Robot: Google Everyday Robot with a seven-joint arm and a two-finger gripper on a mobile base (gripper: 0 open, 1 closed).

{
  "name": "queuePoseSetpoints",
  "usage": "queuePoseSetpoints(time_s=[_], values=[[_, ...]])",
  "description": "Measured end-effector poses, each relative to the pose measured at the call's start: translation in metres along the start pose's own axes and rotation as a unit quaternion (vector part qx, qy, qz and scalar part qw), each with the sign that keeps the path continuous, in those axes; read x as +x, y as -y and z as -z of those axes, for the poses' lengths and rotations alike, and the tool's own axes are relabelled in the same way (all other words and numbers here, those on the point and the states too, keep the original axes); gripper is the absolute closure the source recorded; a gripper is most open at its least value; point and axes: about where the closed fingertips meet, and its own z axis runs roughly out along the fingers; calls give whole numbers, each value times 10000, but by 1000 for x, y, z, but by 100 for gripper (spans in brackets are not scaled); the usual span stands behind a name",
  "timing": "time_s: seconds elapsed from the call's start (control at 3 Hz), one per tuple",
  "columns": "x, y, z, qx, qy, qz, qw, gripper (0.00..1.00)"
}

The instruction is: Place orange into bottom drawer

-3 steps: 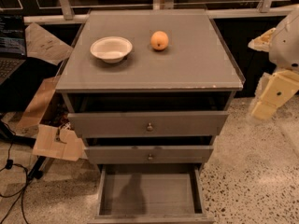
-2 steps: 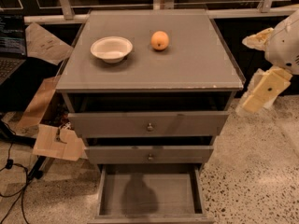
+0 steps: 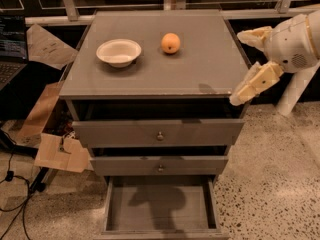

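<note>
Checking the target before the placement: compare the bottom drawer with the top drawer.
The bottom drawer is pulled far out, its floor showing; the top drawer is only slightly out, its inside dark. The top drawer shows a round knob; the bottom drawer shows none. Both are grey. The gripper hangs by the cabinet's right edge, jaws open.

The gripper (image 3: 237,68) moves left and a little upward, from well out beside the right side of the desk (image 3: 150,79) to right at its front right corner. Its lower finger, which a second ago hung clear over the floor, now overlaps the desk's right edge, with its tip at the front corner. The upper finger now reaches to just outside the right edge of the top. The jaws stand wide apart. The rounded white arm (image 3: 292,44) behind them comes further into view from the right.
</note>
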Motion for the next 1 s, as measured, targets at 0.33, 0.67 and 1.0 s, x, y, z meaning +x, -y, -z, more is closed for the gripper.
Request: queuePoseSetpoints(time_s=[0.33, 0.67, 1.0], values=[[-4, 27, -26, 145, 299, -306, 9990, 0], [-7, 52, -56, 367, 254, -944, 9945, 0], [-10, 53, -58, 363, 285, -1217, 9915, 0]])
